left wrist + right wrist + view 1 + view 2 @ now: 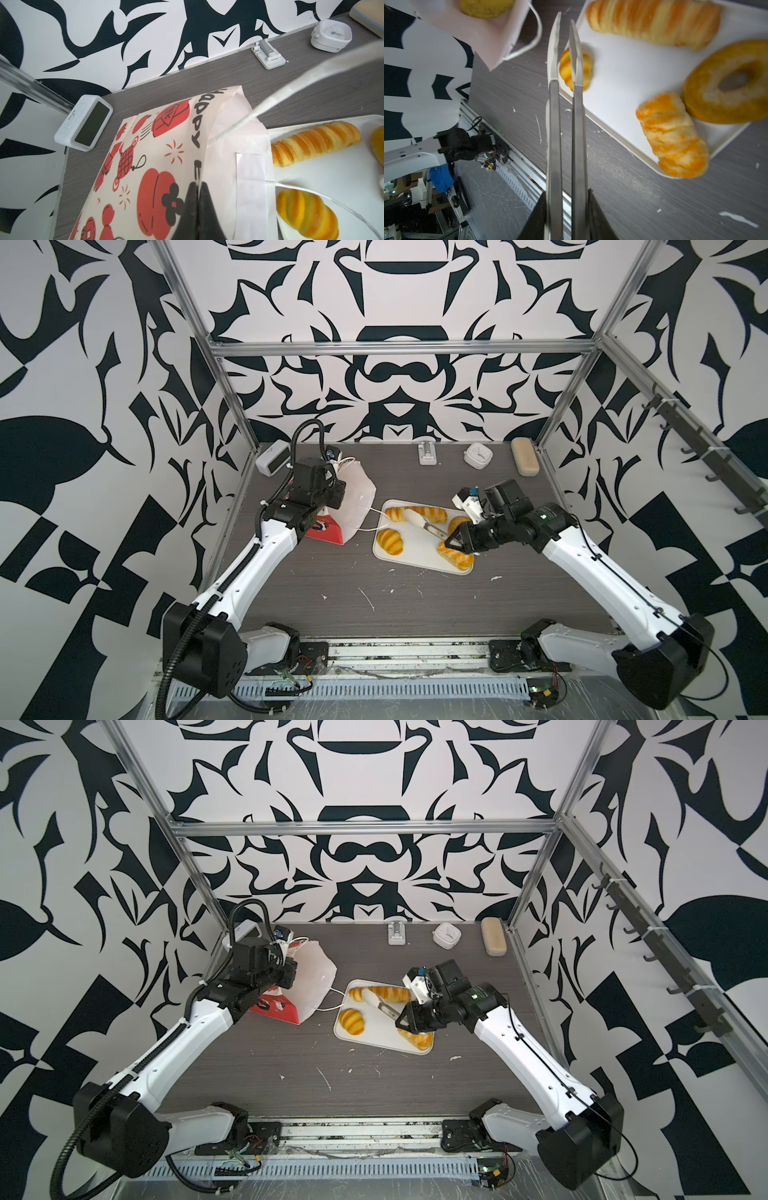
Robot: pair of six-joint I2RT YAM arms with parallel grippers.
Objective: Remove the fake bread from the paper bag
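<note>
The paper bag lies tipped on its side at the left, its white mouth facing the white tray. My left gripper is shut on the bag's edge. One yellow piece of fake bread shows inside the bag's mouth. On the tray lie a long loaf, a croissant, a ring bagel and a twisted pastry. My right gripper is shut on metal tongs. Their white tips stand close together over the tray with nothing between them.
Along the back wall stand a white digital clock, a small white stand, a white alarm clock and a beige oblong case. Aluminium frame posts rise at the table's left and right edges.
</note>
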